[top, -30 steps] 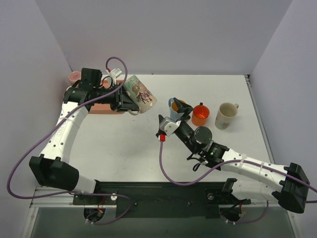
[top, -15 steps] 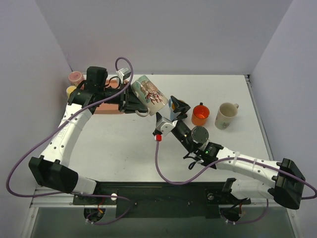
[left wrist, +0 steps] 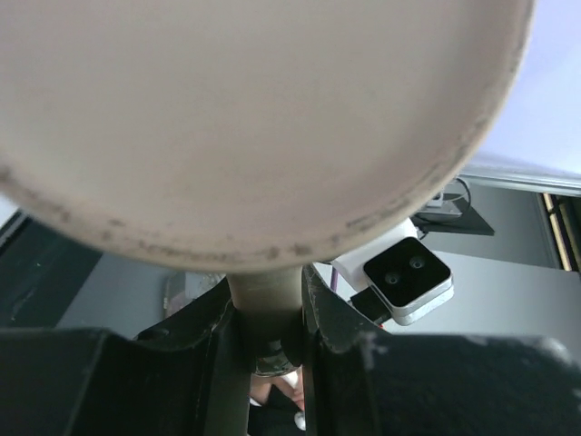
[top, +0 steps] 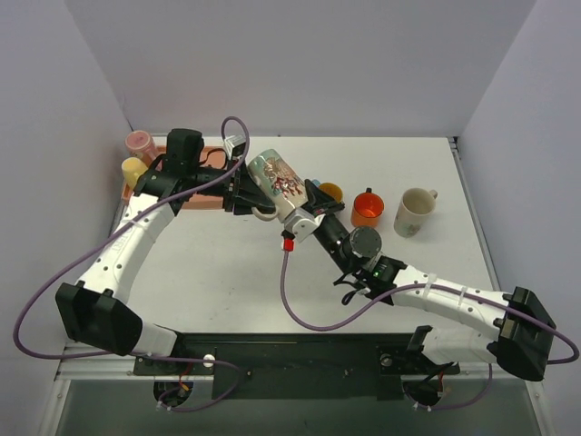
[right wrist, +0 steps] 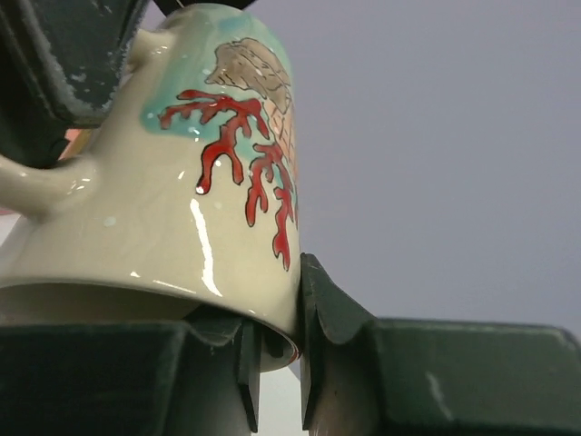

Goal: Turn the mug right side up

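Note:
The mug point(top: 277, 182) is cream with a teal band and red coral print. It hangs tilted in the air above the table's middle, base toward the upper left and rim toward the lower right. My left gripper point(top: 247, 198) is shut on its handle point(left wrist: 265, 304), and the mug's flat base point(left wrist: 245, 118) fills the left wrist view. My right gripper point(top: 304, 212) is shut on the rim: in the right wrist view one finger is inside the mug point(right wrist: 209, 182) and one is outside, at the right gripper point(right wrist: 272, 350).
An orange mug point(top: 368, 211) and a cream mug point(top: 414, 211) stand upright at the right. A blue-and-yellow cup point(top: 330, 191) is just behind my right gripper. A pink tray point(top: 195, 198), a pink cup point(top: 138, 142) and a yellow cup point(top: 132, 169) are at the back left.
My left arm carried the mug to the right and tilted it. My right gripper moved a short way through the air to the mug's rim and closed on it.

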